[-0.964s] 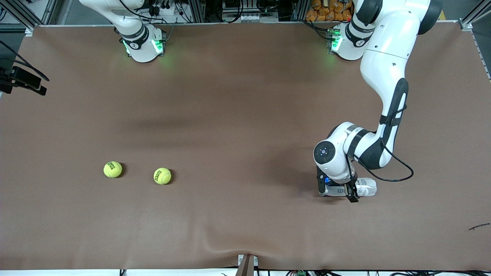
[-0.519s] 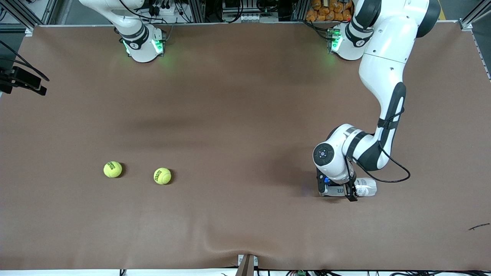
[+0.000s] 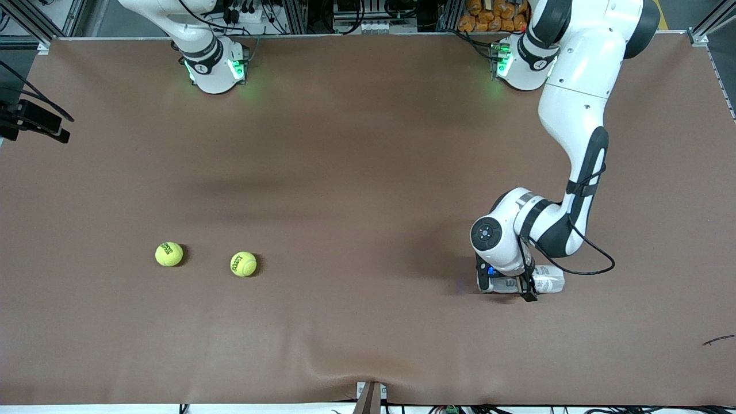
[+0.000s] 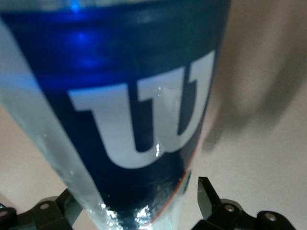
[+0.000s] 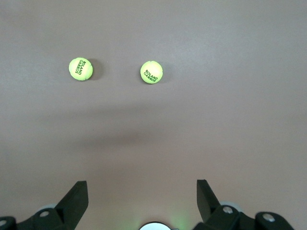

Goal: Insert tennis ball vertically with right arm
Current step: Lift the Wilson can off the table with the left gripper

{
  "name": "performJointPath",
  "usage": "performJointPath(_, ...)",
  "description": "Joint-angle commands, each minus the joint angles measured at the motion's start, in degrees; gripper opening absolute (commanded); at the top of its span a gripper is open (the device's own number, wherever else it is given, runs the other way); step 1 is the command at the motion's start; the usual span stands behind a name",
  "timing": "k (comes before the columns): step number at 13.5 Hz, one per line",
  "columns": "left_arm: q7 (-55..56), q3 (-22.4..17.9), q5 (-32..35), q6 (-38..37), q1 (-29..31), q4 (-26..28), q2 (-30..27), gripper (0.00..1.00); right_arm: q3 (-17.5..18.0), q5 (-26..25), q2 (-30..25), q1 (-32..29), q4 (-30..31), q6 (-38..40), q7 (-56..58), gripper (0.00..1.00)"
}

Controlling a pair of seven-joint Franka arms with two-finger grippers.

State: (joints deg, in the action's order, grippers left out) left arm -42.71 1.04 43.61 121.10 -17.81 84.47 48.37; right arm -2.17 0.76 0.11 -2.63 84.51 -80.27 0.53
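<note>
Two yellow tennis balls (image 3: 169, 254) (image 3: 244, 264) lie side by side on the brown table toward the right arm's end; both show in the right wrist view (image 5: 80, 69) (image 5: 151, 72). A clear tennis ball can (image 3: 546, 283) with a blue label lies on its side toward the left arm's end. My left gripper (image 3: 506, 286) is down over it, fingers open, one on each side of the can (image 4: 144, 120), with a gap at one finger (image 4: 205, 191). My right gripper (image 5: 139, 184) is open and empty, high above the table and partly in the front view, at its left edge.
A small dark scrap (image 3: 719, 339) lies near the front corner at the left arm's end. The cloth bulges near the front edge (image 3: 345, 368).
The left arm's wrist and elbow have shifted slightly over the can. The can and both balls have not moved.
</note>
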Motion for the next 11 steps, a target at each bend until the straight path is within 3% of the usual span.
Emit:
performJointPath(1, 0.8, -0.2, -0.4, 0.4, 0.1, -0.5, 0.7, 1.00, 0.9, -0.2, 0.5, -1.4, -1.2, 0.4, 0.4, 1.00)
performJointPath(6, 0.7, -0.1, -0.4, 1.7, 1.3, -0.6, 0.9, 1.00, 0.9, -0.2, 0.5, -1.4, -1.2, 0.4, 0.4, 1.00)
performJointPath(8, 0.7, -0.1, -0.5, 1.7, 1.2, -0.7, 1.0, 0.87, 0.9, -0.2, 0.5, -1.4, -1.2, 0.4, 0.4, 1.00)
performJointPath(11, 0.8, 0.0, -0.6, 1.7, 1.2, -0.8, 1.1, 0.79, 0.9, -0.2, 0.5, -1.4, -1.2, 0.4, 0.4, 1.00)
